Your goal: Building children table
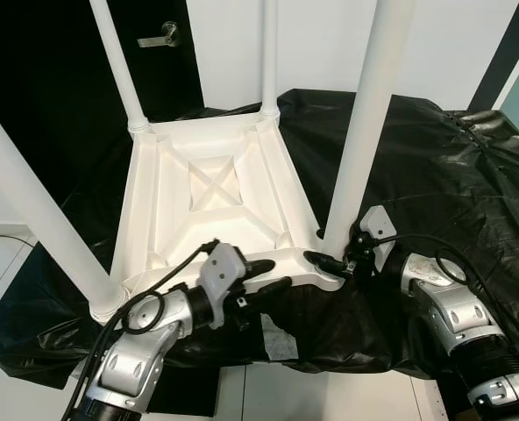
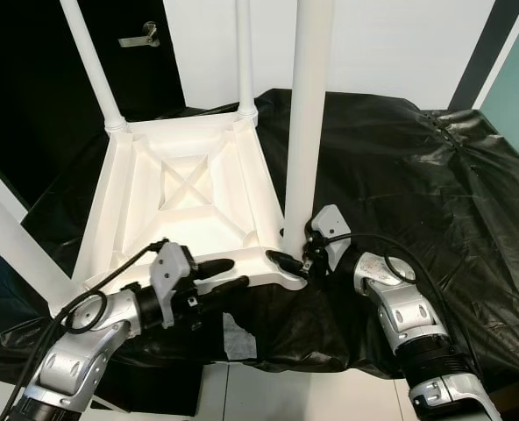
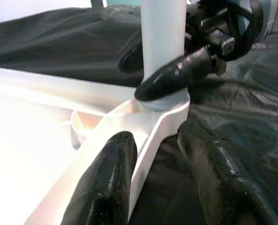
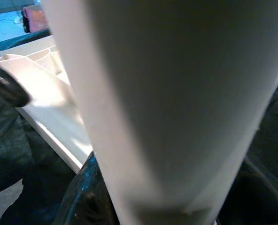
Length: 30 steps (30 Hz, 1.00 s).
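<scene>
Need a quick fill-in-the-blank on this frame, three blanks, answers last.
The white plastic children's table lies upside down with ____ legs standing up.
The right gripper is shut on the base of the near-right white leg, on the robot's ____ side.
The left gripper straddles the table's near ____.
It rests on black plastic sheeting.

Answers: four; right; edge

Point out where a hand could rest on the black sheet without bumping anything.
The black sheet lies bare to the robot's right of the near right leg, beyond the right gripper. It is crowded along the upturned tabletop's near rim, where the left gripper straddles the edge.
</scene>
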Motion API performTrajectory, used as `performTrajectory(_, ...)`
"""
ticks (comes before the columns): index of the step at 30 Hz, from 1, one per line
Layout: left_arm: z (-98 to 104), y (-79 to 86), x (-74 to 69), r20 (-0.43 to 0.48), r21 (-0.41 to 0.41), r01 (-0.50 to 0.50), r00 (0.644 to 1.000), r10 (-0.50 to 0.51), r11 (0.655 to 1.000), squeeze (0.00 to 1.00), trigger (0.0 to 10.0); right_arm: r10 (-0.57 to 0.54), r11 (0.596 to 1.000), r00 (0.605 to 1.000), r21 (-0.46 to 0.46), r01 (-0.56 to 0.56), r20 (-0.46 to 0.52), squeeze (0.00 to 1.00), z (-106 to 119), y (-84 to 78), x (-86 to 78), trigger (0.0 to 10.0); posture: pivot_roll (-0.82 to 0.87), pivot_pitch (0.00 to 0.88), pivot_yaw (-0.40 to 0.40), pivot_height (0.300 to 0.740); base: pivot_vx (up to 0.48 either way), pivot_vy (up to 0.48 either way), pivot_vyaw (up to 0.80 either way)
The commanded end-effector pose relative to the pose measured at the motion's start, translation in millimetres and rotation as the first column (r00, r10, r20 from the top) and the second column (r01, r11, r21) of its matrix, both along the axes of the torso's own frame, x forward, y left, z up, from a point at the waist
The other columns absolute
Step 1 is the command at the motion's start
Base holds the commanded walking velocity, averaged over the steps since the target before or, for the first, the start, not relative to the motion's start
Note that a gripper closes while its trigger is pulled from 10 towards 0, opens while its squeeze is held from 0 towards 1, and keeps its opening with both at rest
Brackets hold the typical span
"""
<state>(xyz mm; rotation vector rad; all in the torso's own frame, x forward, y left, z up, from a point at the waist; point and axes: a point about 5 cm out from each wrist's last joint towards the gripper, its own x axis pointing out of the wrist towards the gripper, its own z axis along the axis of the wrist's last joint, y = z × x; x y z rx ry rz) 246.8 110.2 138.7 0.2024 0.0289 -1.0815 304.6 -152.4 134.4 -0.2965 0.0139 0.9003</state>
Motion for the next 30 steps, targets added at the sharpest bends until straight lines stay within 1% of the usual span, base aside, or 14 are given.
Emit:
performTrajectory(1, 4, 3.9, 0.0, 0.008, -0.007, -0.008, 1.0, 0.008, 1.0, 0.0, 10.0, -0.006, 1.0, 1.0, -0.014, 0.006, -0.022, 0.0, -7, 0.8, -2.9, 0.0, -0.03, 0.0, 0.005, 0.74, 0.0, 0.0, 0.0)
performTrajectory(3, 4, 3.9, 0.0, 0.008, -0.007, -0.008, 1.0, 0.008, 1.0, 0.0, 10.0, -0.006, 1.0, 1.0, -0.014, 0.006, -0.022, 0.0, -7, 0.8, -2.9, 0.0, -0.03, 0.0, 0.005, 0.74, 0.0, 0.0, 0.0)
performTrajectory(5, 18, 29.5, 21.4, 0.096, -0.044, -0.206, 0.973, 0.209, 0.978, 0.0, 10.0, -0.095, 0.995, 0.995, 0.024, 0.095, -0.023, 0.0, -13, 1.9, -6.7, 0.0, -0.03, 0.0, 0.002, 0.74, 0.0, 0.0, 0.0)
performTrajectory(7, 33, 43.8, 37.4, 0.163, -0.115, -0.353, 0.915, 0.369, 0.928, 0.0, 10.0, -0.223, 0.974, 0.974, 0.04, 0.224, -0.029, 0.0, -23, 3.8, -9.9, 0.0, -0.03, 0.0, 0.003, 0.74, 0.0, 0.0, 0.0)
performTrajectory(9, 33, 43.8, 37.4, 0.163, -0.115, -0.353, 0.915, 0.369, 0.928, 0.0, 10.0, -0.223, 0.974, 0.974, 0.04, 0.224, -0.029, 0.0, -23, 3.8, -9.9, 0.0, -0.03, 0.0, 0.003, 0.74, 0.0, 0.0, 0.0)
performTrajectory(10, 36, 45.3, 40.4, 0.17, -0.14, -0.378, 0.901, 0.399, 0.915, 0.0, 10.0, -0.254, 0.966, 0.967, 0.046, 0.256, -0.033, 0.0, -25, 5.1, -11.1, 0.0, -0.03, 0.0, 0.004, 0.74, 0.0, 0.0, 0.0)
performTrajectory(13, 40, 45.1, 41.7, 0.182, -0.164, -0.391, 0.89, 0.417, 0.906, 0.0, 10.0, -0.274, 0.959, 0.961, 0.058, 0.276, -0.036, 0.0, -27, 7.4, -12.5, 0.0, -0.03, 0.0, 0.007, 0.74, 0.0, 0.0, 0.0)
performTrajectory(14, 46, 44.1, 44.2, 0.174, -0.211, -0.402, 0.882, 0.439, 0.891, 0.0, 10.0, -0.298, 0.95, 0.954, 0.083, 0.301, -0.047, 0.0, -30, 12.0, -15.8, 0.0, -0.04, 0.0, 0.011, 0.74, 0.0, 0.0, 0.0)
performTrajectory(20, 53, 40.2, 46.2, 0.176, -0.245, -0.393, 0.881, 0.439, 0.887, 0.0, 10.0, -0.393, 0.908, 0.918, 0.133, 0.397, -0.056, 0.0, -34, 19.9, -20.1, 0.0, -0.04, 0.0, 0.015, 0.74, 0.0, 0.0, 0.0)
performTrajectory(21, 53, 39.5, 45.9, 0.178, -0.241, -0.387, 0.884, 0.432, 0.89, 0.0, 10.0, -0.45, 0.88, 0.891, 0.144, 0.453, -0.057, 0.0, -35, 20.7, -19.1, 0.0, -0.04, 0.0, 0.016, 0.74, 0.0, 0.0, 0.0)
performTrajectory(22, 53, 39.5, 45.9, 0.178, -0.241, -0.387, 0.884, 0.432, 0.89, 0.0, 10.0, -0.45, 0.88, 0.891, 0.144, 0.453, -0.057, 0.0, -35, 20.7, -19.1, 0.0, -0.04, 0.0, 0.016, 0.74, 0.0, 0.0, 0.0)
performTrajectory(26, 53, 39.1, 48.2, 0.181, -0.254, -0.383, 0.883, 0.432, 0.888, 0.0, 10.0, -0.636, 0.747, 0.766, 0.174, 0.641, -0.091, 0.0, -37, 35.1, -17.9, 0.0, -0.04, 0.0, 0.006, 0.74, 0.0, 0.0, 0.0)
performTrajectory(27, 53, 38.7, 48.5, 0.181, -0.258, -0.389, 0.88, 0.44, 0.884, 0.0, 10.0, -0.656, 0.728, 0.749, 0.181, 0.661, -0.095, 0.0, -36, 38.3, -18.5, 0.0, -0.04, 0.0, 0.006, 0.74, 0.0, 0.0, 0.0)
performTrajectory(30, 53, 37.9, 48.5, 0.179, -0.266, -0.398, 0.875, 0.451, 0.878, 0.0, 10.0, -0.667, 0.708, 0.735, 0.204, 0.676, -0.12, 0.0, -35, 48.5, -20.6, 0.0, -0.04, 0.0, 0.002, 0.74, 0.0, 0.0, 0.0)
